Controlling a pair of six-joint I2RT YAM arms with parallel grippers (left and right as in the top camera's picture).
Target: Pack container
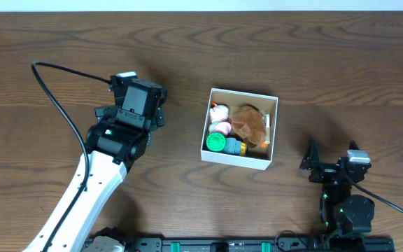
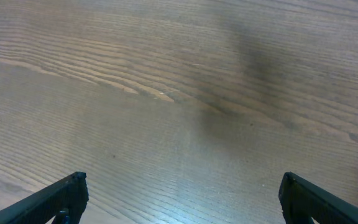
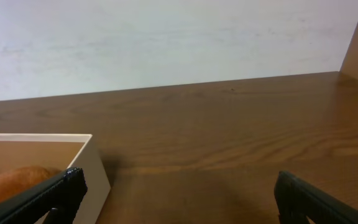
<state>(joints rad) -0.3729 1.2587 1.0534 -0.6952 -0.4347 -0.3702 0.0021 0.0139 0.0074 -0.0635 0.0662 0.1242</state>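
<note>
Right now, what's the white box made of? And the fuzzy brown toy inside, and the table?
The container looks like thin cardboard: matte white walls, sharp folded corners. The brown toy inside seems soft plush, its outline fuzzy and lumpy. The table looks like dark wood or wood-look laminate: wavy grain lines, slight sheen.

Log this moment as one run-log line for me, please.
container: holds brown plush, pink toy, green toy | left gripper: open, empty, left of container | right gripper: open, empty, right of container
</note>
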